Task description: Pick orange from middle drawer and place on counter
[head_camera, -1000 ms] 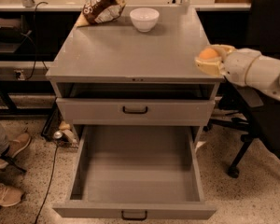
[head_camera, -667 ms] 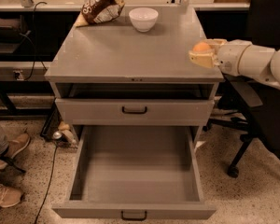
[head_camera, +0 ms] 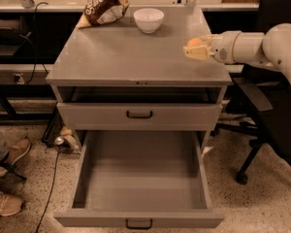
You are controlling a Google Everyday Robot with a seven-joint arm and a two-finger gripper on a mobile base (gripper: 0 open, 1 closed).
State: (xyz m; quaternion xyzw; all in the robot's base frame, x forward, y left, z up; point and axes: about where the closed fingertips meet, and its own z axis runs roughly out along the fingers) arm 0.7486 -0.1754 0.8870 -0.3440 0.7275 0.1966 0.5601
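Orange (head_camera: 196, 41), small and round, is pinched in the gripper (head_camera: 195, 49), whose jaws close narrowly around it above the right side of the counter (head_camera: 126, 57); whether it touches the surface cannot be told. The middle drawer (head_camera: 140, 178) stands pulled out below. A white bowl (head_camera: 148, 19) and a snack bag (head_camera: 104, 6) rest near the counter's back edge.

The white tubular arm (head_camera: 262, 45) (dark ring at the wrist) ends in a gripper (head_camera: 192, 50), cream fingers (head_camera: 200, 54), over the counter (head_camera: 126, 52).
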